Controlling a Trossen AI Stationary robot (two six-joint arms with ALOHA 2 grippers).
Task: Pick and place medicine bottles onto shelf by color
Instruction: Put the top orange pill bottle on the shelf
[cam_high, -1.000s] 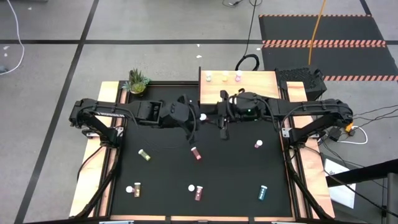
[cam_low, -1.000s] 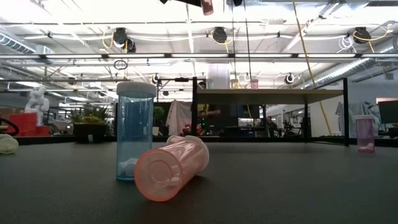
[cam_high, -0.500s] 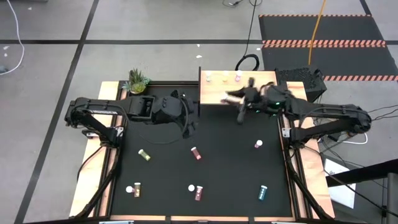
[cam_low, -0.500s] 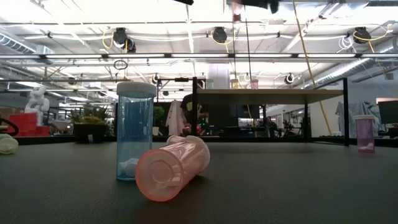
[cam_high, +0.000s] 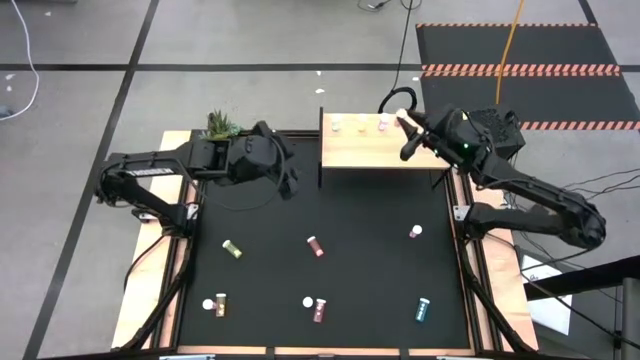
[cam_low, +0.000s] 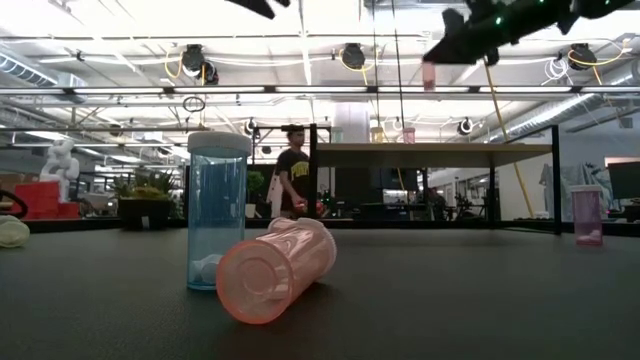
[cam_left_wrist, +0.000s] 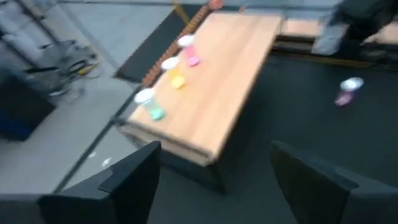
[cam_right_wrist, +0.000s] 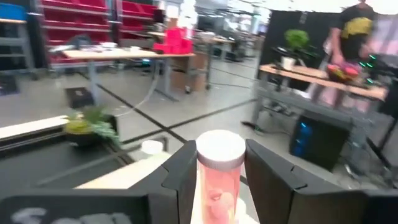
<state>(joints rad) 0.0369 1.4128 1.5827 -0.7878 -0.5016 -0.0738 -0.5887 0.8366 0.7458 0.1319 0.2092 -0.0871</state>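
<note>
My right gripper (cam_high: 405, 138) is shut on a pink white-capped bottle (cam_right_wrist: 219, 183) above the far right part of the pale wood shelf (cam_high: 385, 150). In the low view the bottle (cam_low: 428, 73) hangs well above the shelf top (cam_low: 430, 148). Three bottles stand along the shelf's far edge: teal (cam_left_wrist: 149, 104), yellow (cam_left_wrist: 173, 72) and pink (cam_left_wrist: 187, 50). Several more bottles lie or stand on the black table, among them a dark red one (cam_high: 316, 246) and a teal one (cam_high: 423, 309). My left gripper (cam_high: 288, 183) is open, left of the shelf, holding nothing. My right gripper pinches the pink bottle's body (cam_right_wrist: 217, 193) between its two fingers (cam_right_wrist: 180, 180), just below the white cap (cam_right_wrist: 219, 151). The bottle is lifted clear above the shelf and stands about upright in the low view.
A small green potted plant (cam_high: 221, 128) stands at the table's far left corner. In the low view a teal bottle (cam_low: 218, 210) stands upright beside a pink one (cam_low: 275, 268) on its side, close to the camera. A person (cam_low: 293, 170) walks in the room beyond.
My right gripper has carried the pink bottle from the table's middle, near the shelf's near edge, toward the far right, and it now hangs above the shelf's far right part. My left gripper has drawn back toward the table's left and far edges.
</note>
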